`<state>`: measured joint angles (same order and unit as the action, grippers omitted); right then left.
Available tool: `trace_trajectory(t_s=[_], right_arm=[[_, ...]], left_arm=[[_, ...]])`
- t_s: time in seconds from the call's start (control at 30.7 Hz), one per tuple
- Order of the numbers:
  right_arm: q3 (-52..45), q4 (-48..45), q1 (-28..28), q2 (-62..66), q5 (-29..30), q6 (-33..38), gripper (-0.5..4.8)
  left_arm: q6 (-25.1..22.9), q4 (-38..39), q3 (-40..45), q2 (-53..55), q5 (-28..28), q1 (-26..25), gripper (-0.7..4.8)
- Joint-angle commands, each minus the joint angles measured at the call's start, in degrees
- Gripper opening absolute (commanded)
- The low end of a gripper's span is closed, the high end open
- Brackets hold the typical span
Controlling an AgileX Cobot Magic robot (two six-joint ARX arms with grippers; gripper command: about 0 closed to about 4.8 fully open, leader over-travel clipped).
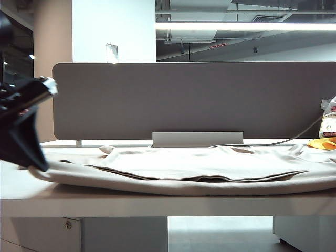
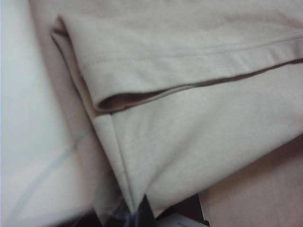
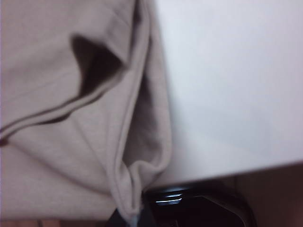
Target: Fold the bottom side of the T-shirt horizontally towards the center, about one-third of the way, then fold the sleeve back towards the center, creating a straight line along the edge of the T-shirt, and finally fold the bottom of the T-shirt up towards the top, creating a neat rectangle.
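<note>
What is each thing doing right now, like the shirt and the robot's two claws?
T-shirt: lying on the table, partly folded, one layer lapped over another.
Left gripper: shut on a T-shirt edge, at the left of the table.
Right gripper: shut on a T-shirt edge; outside the exterior view.
Printed bag: standing at the far right.
</note>
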<state>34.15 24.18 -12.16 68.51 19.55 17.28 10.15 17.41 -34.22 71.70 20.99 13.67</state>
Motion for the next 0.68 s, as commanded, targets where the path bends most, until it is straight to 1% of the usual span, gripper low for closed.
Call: trace_trajectory(t_s=[0.03,0.13,0.36,0.39,0.42,0.46,0.49,0.55,0.59,0.62,0.68], right_arm=[[-1.4,2.3,-1.2,-4.8,0.0,-0.4,-0.08],[-2.7,3.1,-1.8,-7.9,0.1,-0.4,-0.08],[-3.8,5.6,-1.8,-8.9,1.2,-0.4,-0.05],[-3.8,5.6,-1.7,-8.9,1.2,-0.4,0.08],[-3.8,5.6,-1.7,-8.9,1.4,-0.4,0.46],[-3.8,5.5,-1.7,-8.9,1.9,-0.4,1.19],[-3.8,5.3,-1.7,-8.9,2.1,-0.4,1.76],[-3.8,5.2,-1.7,-8.9,2.5,-0.3,2.85],[-3.8,5.1,-1.7,-8.9,2.5,-0.3,3.18],[-3.8,4.8,-1.7,-8.9,2.4,-0.4,3.39],[-3.7,3.9,-1.7,-8.9,2.4,-0.3,3.39]], left_arm=[[0.9,0.7,3.5,-4.7,0.0,-0.1,-0.06],[1.1,0.8,5.5,-7.8,-0.2,-0.1,-0.06],[1.2,1.0,5.5,-8.0,0.8,-0.1,-0.05],[1.2,0.7,5.5,-8.0,0.8,-0.1,0.09],[1.2,0.5,5.5,-8.0,0.9,-0.1,0.53],[1.2,0.3,5.5,-8.0,0.9,-0.1,1.12],[1.2,0.3,5.5,-8.0,0.8,-0.1,1.88],[1.2,0.1,5.5,-8.0,0.7,-0.1,3.06],[1.2,0.0,5.5,-8.0,0.6,-0.1,3.64],[1.2,-0.3,5.5,-8.0,0.4,-0.1,3.91],[1.3,-0.5,5.4,-8.0,-0.9,-0.1,4.04]])
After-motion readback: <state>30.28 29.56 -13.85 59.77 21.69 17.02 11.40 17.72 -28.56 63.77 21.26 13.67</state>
